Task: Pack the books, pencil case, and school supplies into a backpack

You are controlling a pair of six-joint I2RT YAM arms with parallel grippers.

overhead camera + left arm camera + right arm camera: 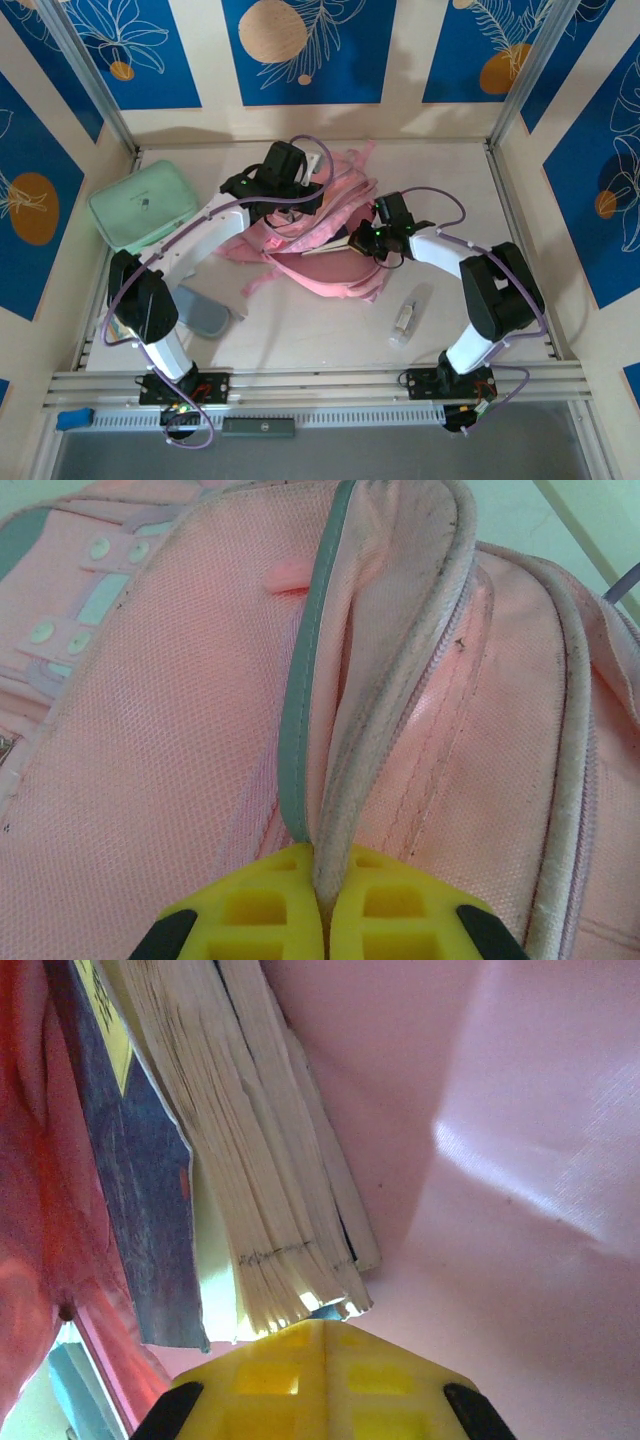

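The pink backpack (335, 278) lies mid-table with its mouth held up. My left gripper (305, 200) is shut on its grey zip rim (400, 710), the yellow tips (325, 865) pinching the edge. My right gripper (357, 244) is at the opening and shut (325, 1325), its tips against the page edges of the navy books (140, 1190) lying inside the backpack's pink lining (500, 1160). One dark book corner (325, 247) sticks out of the mouth. The grey-blue pencil case (205, 312) lies near the left arm's base. A clear bottle (404, 320) lies front right.
A mint-green boxy case (143, 205) sits at the far left against the wall. Loose pink straps (262, 275) trail toward the front. Metal rails (320, 385) border the near edge.
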